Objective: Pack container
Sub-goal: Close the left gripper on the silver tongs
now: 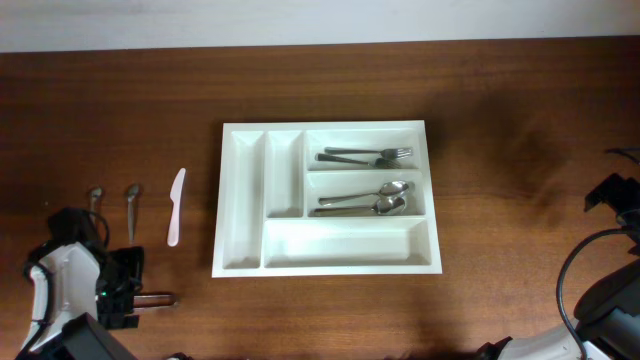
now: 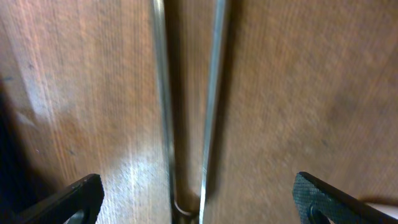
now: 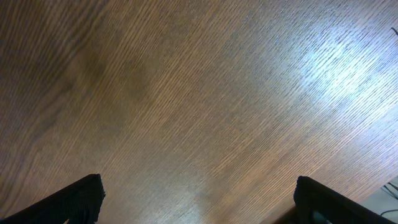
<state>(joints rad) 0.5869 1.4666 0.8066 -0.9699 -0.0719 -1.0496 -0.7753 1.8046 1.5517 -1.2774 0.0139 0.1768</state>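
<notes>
The container (image 1: 245,215), a white five-compartment cutlery tray, lies mid-table. Two forks (image 1: 365,155) lie in its upper right compartment and two spoons (image 1: 365,203) in the one below. A white plastic knife (image 1: 176,205) and two metal spoons (image 1: 131,210) (image 1: 93,203) lie on the table to its left. My left gripper (image 1: 133,297) is open at the front left, low over a thin metal utensil (image 1: 158,298). In the left wrist view the utensil's handle (image 2: 211,93) runs between the open fingers (image 2: 199,199). My right gripper (image 3: 198,199) is open over bare wood.
The right arm (image 1: 610,195) sits at the table's right edge with cables. The wooden table (image 1: 500,130) reaches back to a pale wall.
</notes>
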